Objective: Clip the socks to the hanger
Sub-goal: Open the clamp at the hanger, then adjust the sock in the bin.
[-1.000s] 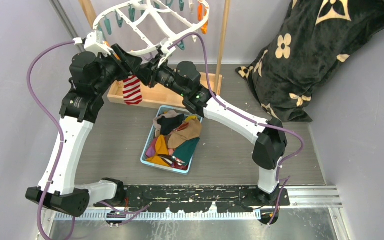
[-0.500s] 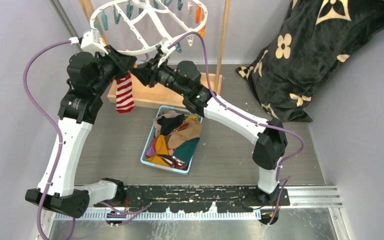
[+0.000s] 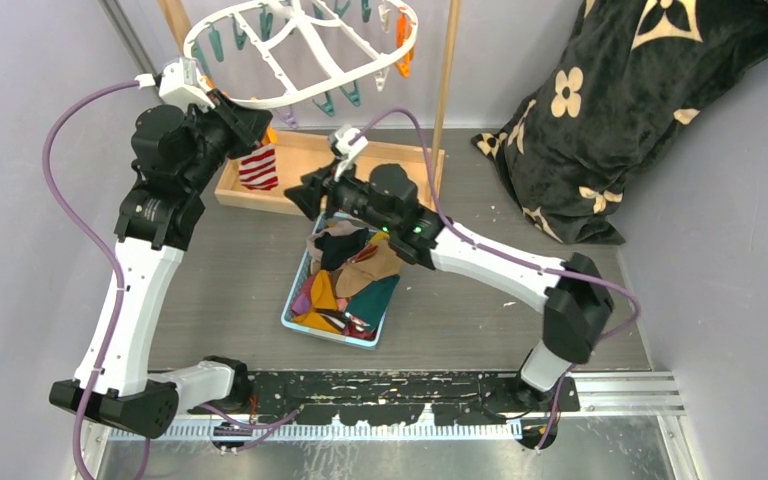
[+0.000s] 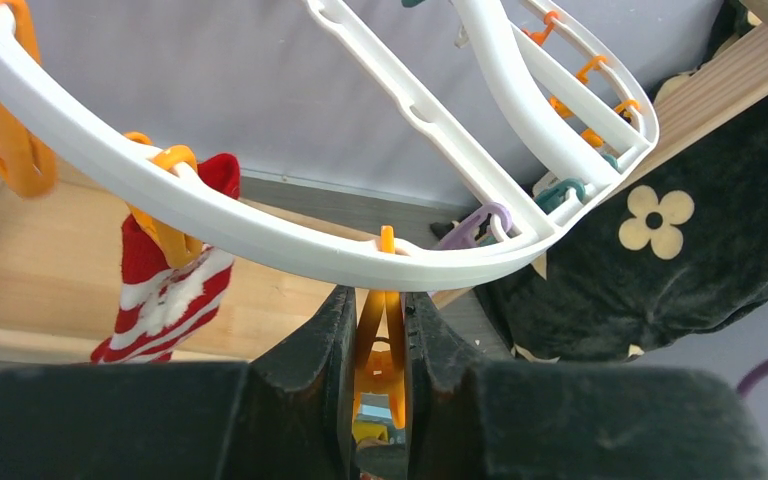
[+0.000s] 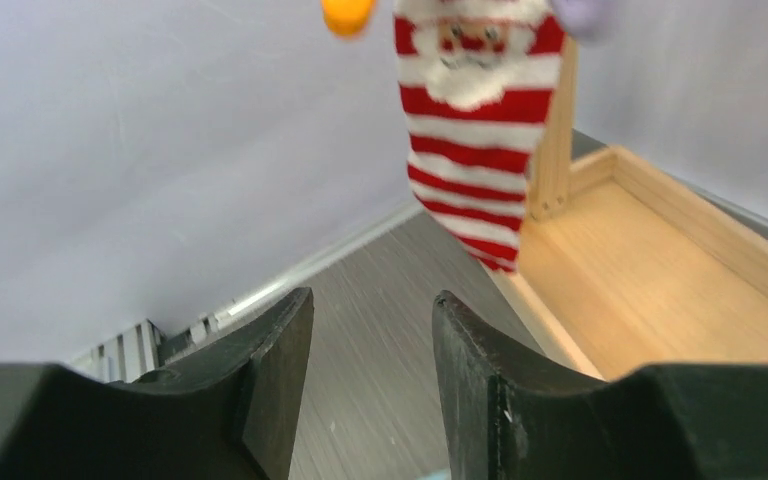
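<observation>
White hanger [image 3: 300,60] hung at top of overhead view, red-white striped sock [image 3: 258,168] dangling under its near-left rim, above wood tray [image 3: 305,150]. L gripper [image 3: 252,122] was up at the rim beside the sock. R gripper [image 3: 303,192] sat lower, near blue bin [image 3: 330,335] w/ other socks [image 3: 355,275].

L wrist cam: fingers clamped on orange clip [image 4: 380,350] hanging from rim; striped sock pinned in second clip [image 4: 165,225] to its left.

R wrist cam: fingers apart, nothing btwn; striped sock hung ahead.
</observation>
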Controlling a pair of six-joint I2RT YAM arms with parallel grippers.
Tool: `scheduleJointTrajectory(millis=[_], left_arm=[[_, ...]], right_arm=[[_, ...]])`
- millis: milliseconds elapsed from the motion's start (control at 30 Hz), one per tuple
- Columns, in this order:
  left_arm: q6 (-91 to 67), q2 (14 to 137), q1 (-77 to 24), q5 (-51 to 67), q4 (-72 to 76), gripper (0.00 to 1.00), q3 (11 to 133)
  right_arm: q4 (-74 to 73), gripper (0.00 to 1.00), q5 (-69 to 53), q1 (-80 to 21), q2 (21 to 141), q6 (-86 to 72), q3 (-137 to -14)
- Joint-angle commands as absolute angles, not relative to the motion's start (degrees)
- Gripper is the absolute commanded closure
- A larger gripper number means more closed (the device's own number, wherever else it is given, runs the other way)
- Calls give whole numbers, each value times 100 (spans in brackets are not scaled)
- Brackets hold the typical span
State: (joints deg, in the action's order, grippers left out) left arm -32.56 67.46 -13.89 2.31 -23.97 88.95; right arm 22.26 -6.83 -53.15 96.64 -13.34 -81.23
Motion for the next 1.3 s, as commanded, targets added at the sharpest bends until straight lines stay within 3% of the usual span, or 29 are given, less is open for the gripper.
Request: scheduleJointTrajectory(millis=[0, 333, 567, 700, 1100, 1267], left_arm=[[-3201, 6541, -1409, 165, -2117, 94, 8887], [-3147, 6530, -1407, 95, -2241, 92, 8901], [-3156, 6563, -1407, 149, -2260, 91, 8921], [-3164, 6558, -1411, 168, -2270, 91, 8934], [-3127, 6564, -1406, 162, -2295, 91, 8956], [-3167, 6566, -1406, 181, -2263, 91, 8938]], right_arm=[[2441, 47, -43, -5313, 8435, -1072, -7312], [661, 46, 1081, -5655, 7487, -940, -6005], [225, 46, 1430, -6122, 7353, -787, -5443], [-350, 43, 1368, -6643, 7592, -291, -5658], [-286, 45, 647, -6917, 9170, -764, -6756], [-429, 52, 916, -6916, 9667, -1224, -7151]])
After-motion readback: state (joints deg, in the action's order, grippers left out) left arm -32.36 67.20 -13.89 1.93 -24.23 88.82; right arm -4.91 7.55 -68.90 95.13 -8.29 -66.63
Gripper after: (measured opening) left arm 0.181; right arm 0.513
